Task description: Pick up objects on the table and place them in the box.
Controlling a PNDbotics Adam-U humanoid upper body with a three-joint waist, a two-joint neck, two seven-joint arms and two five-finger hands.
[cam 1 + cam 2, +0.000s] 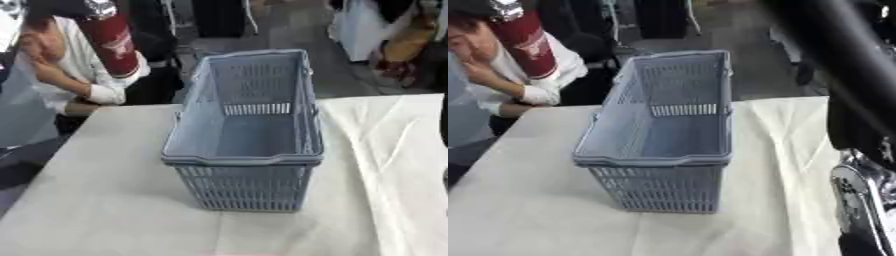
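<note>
A red cylinder with white print (114, 42) hangs tilted in the air at the upper left, beyond the table's far left corner. My left hand (61, 7), black with a silver joint, grips its top end at the view's upper edge. The grey-blue slatted basket (188, 127) stands upright in the middle of the table, long side running away from me, with only its bare floor showing inside. My right arm (846, 60) crosses the right eye view close to the camera, and its hand shows at the lower right.
A white cloth (385, 150) covers the whole table, creased on the right half and smoother on the left. Chairs and furniture stand on the floor beyond the far edge.
</note>
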